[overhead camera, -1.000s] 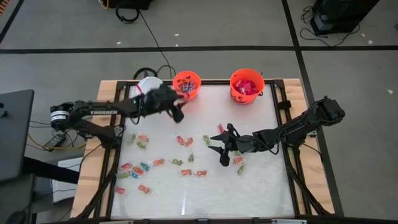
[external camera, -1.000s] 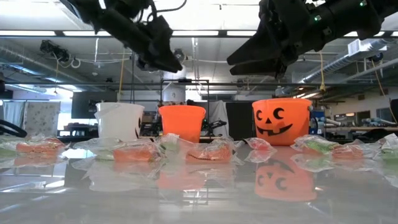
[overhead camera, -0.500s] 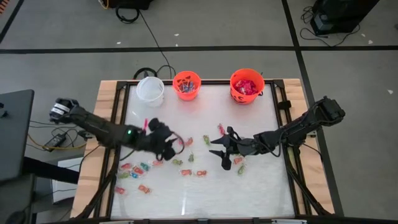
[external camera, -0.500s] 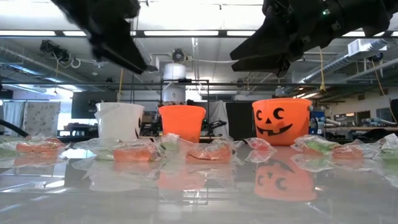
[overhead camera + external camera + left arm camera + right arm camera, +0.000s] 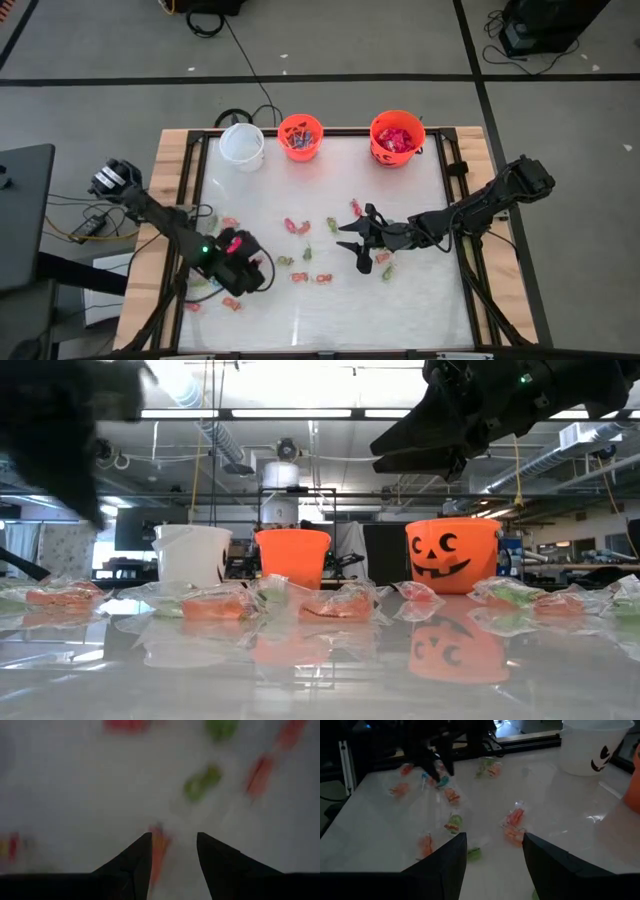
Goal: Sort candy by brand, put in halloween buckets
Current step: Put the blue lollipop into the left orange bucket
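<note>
Your left claw hangs open over the counter with an orange candy between its fingertips (blurred), so centre, descend straight and close. The right claw waits open; the halloween buckets stand well beyond.

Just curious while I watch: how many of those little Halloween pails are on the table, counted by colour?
White bucket: 1
Orange buckets, the small orange bucket and the larger orange bucket: 2
Total: 3
</note>
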Available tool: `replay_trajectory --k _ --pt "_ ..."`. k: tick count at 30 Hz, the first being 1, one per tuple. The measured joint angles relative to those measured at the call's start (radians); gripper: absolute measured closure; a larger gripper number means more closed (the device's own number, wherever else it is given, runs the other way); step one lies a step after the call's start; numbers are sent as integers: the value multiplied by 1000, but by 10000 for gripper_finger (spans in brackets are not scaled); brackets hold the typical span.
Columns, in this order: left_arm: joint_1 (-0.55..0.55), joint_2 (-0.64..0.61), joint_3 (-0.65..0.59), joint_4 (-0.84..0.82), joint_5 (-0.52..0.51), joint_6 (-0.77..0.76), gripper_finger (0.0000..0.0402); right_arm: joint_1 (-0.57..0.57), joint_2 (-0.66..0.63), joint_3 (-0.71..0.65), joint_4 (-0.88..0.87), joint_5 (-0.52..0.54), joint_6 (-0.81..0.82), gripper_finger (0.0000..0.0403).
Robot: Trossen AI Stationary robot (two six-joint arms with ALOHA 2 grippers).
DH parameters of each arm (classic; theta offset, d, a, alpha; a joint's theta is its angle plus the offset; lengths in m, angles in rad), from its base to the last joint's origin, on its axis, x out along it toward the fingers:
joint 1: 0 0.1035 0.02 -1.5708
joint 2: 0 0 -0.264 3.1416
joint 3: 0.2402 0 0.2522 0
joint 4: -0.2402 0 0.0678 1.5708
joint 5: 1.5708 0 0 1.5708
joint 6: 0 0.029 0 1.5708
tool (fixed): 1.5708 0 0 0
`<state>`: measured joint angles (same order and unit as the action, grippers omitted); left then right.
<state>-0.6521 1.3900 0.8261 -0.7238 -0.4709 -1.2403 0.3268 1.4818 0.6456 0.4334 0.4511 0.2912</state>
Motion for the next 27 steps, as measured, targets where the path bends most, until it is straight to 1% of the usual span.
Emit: replay_trajectory --k 2,7,10,13,18,23,27 --pt "-18 20 0 -15 72 -41 241 -3 0 0 1 0 -6 198" --pt "-72 54 0 -10 275 -76 241 -8 0 0 7 -1 -25 198" --pt "-118 64 0 -12 350 -98 241 -8 0 0 7 -5 -31 198" --pt "-159 64 0 -34 384 -141 241 -8 0 0 7 -7 -32 198" --pt "-226 64 0 -117 437 -190 241 -8 0 0 7 -7 -32 198" --pt "-271 63 -4 -252 432 -205 241 -8 0 0 7 -7 -29 198" --pt "-272 62 -41 -225 428 -204 241 -8 0 0 8 -7 -29 198"
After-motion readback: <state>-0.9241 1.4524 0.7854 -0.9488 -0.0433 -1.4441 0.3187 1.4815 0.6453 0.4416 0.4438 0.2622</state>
